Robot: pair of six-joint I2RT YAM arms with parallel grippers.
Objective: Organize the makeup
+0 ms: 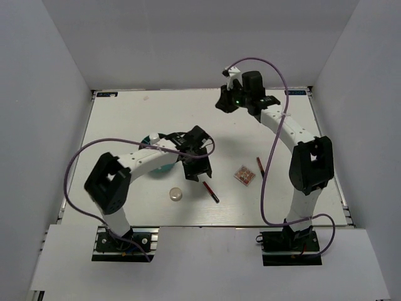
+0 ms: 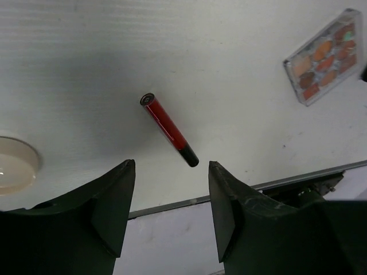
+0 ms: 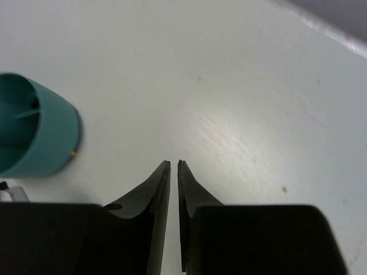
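From above, the left gripper (image 1: 198, 172) hangs over the middle of the white table (image 1: 125, 119), its fingers spread and nothing between them. Just near and right of it lies a red-black stick (image 1: 210, 191). A round cream compact (image 1: 176, 195) sits to the left of that stick, apart from it. Further right is the square pinkish palette (image 1: 245, 175), with a second thin stick (image 1: 259, 165) just beyond it. A teal tub (image 1: 152, 138) peeks out on the far side of the left arm. The right gripper (image 1: 224, 103) is over the far part of the table, well apart from the makeup.

The left wrist view shows the two fingers (image 2: 109, 200) parted, the red-black stick lying slantwise on the table just past their tips, untouched. The compact is at the left edge, the palette at the upper right.

In the right wrist view the fingers (image 3: 163, 189) are pressed together on nothing, above bare table. A teal tub (image 3: 40, 137) stands to the left.
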